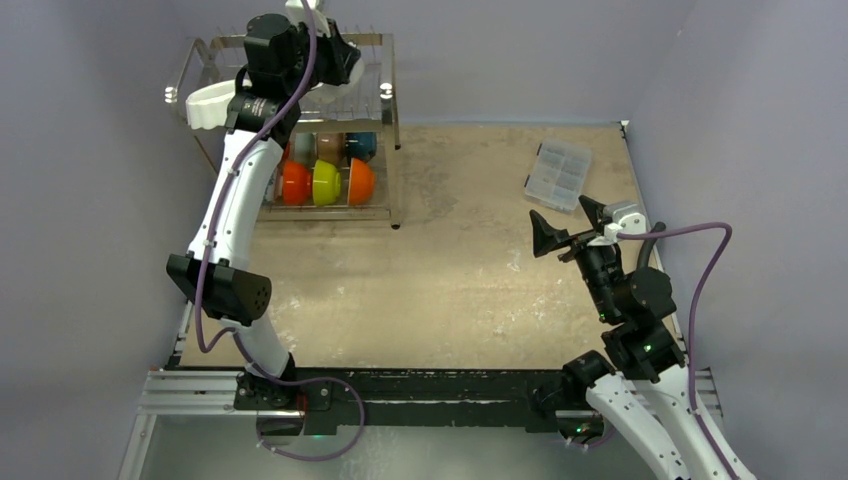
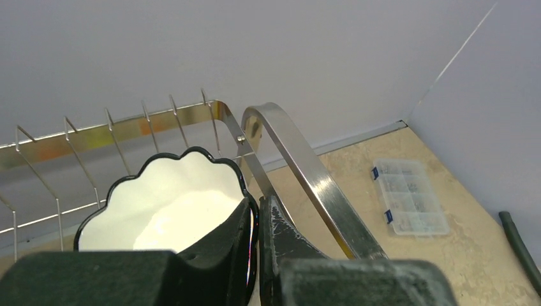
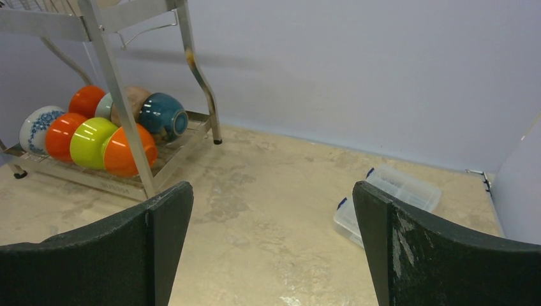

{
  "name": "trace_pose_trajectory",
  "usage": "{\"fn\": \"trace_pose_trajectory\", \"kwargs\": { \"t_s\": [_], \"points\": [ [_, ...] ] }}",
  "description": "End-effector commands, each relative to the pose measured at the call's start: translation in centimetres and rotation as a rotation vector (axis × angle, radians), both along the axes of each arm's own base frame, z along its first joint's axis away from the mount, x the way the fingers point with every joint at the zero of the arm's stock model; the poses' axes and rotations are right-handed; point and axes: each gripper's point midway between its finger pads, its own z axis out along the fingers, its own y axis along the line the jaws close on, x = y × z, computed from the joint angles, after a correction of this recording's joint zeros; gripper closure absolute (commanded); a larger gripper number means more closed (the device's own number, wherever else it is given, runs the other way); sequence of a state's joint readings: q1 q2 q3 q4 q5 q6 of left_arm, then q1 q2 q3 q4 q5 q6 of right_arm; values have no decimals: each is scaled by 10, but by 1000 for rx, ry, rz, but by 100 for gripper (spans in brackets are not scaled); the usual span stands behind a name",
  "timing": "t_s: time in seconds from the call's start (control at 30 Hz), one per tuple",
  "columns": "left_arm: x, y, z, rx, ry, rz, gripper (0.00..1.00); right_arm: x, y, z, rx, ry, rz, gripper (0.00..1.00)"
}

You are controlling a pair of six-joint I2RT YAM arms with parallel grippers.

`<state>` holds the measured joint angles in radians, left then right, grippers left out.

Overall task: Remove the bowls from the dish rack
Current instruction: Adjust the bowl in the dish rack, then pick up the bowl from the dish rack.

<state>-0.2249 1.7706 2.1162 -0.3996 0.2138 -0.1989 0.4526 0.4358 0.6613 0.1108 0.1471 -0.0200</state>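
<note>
The dish rack (image 1: 390,90) stands at the table's far left. My left gripper (image 2: 258,210) reaches over the upper tier and is shut on the rim of a white scalloped bowl (image 2: 172,204) with a dark edge, one finger inside and one outside. Another white bowl (image 1: 210,105) lies at the upper tier's left end. On the lower tier sit orange (image 3: 127,152), yellow-green (image 3: 92,141), teal (image 3: 163,115), tan (image 3: 131,101) and blue-patterned (image 3: 37,126) bowls. My right gripper (image 1: 568,225) hovers open over the table's right side, holding nothing.
A clear plastic compartment box (image 1: 557,175) lies on the table at the far right, just beyond the right gripper. Purple-grey walls close in the table behind and on both sides. The rack's steel frame bar (image 2: 319,185) runs just right of the left fingers.
</note>
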Motion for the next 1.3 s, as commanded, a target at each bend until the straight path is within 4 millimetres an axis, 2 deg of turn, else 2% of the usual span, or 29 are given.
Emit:
{"fn": "trace_pose_trajectory", "kwargs": {
  "t_s": [0.0, 0.13, 0.37, 0.6, 0.83, 1.07, 1.27],
  "points": [
    [-11, 14, 0, 51, 22, 12, 100, -2, -4, 12, 26, -46, -18, 1],
    [-13, 13, -19, 97, 67, -14, 100, -2, -5, 12, 26, -46, -21, 1],
    [-8, 22, -34, 165, 90, 23, 90, -2, -4, 12, 25, -46, -17, 1],
    [2, 23, -60, 229, 140, 21, 82, -2, -4, 11, 26, -45, -19, 1],
    [4, 22, -78, 378, 154, 19, 74, -1, -4, 10, 24, -43, -20, 1],
    [6, 15, -82, 567, 116, 105, 61, 0, -4, 10, 23, -41, -20, 1],
    [12, 15, -85, 645, 132, 155, 59, 0, -4, 10, 22, -40, -23, 1]
  ]
}}
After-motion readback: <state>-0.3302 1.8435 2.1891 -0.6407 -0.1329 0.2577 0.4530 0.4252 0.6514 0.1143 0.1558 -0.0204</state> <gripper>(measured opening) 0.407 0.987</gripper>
